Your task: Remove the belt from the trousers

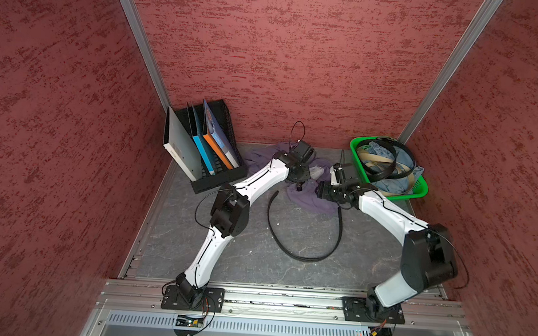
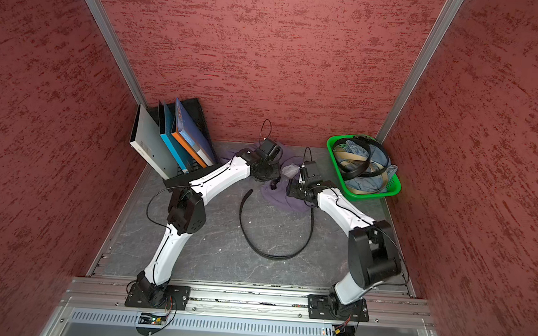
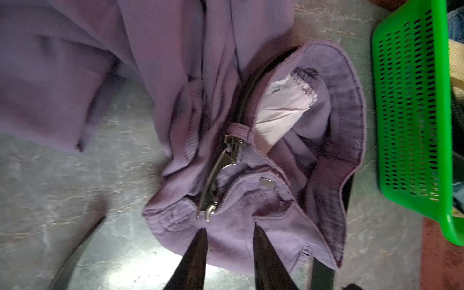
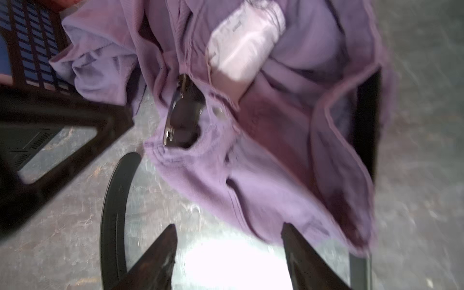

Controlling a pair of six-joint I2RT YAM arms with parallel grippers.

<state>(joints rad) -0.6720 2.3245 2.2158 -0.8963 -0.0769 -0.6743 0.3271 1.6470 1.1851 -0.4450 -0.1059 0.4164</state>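
Most of the belt is laid looped on the desk before the trousers; its buckle is caught at a waistband loop, not yet freed. Left pincer and right pincer are held parted, empty, above the trousers.

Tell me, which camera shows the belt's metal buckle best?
The left wrist view: the buckle is close and sharp at the trousers' waistband. The right wrist view blurs it; both top views show only a tiny dark speck.

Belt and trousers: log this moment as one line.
belt: partly threaded, free end curved on table | buckle: at trousers front | left gripper: open over trousers | right gripper: open, empty
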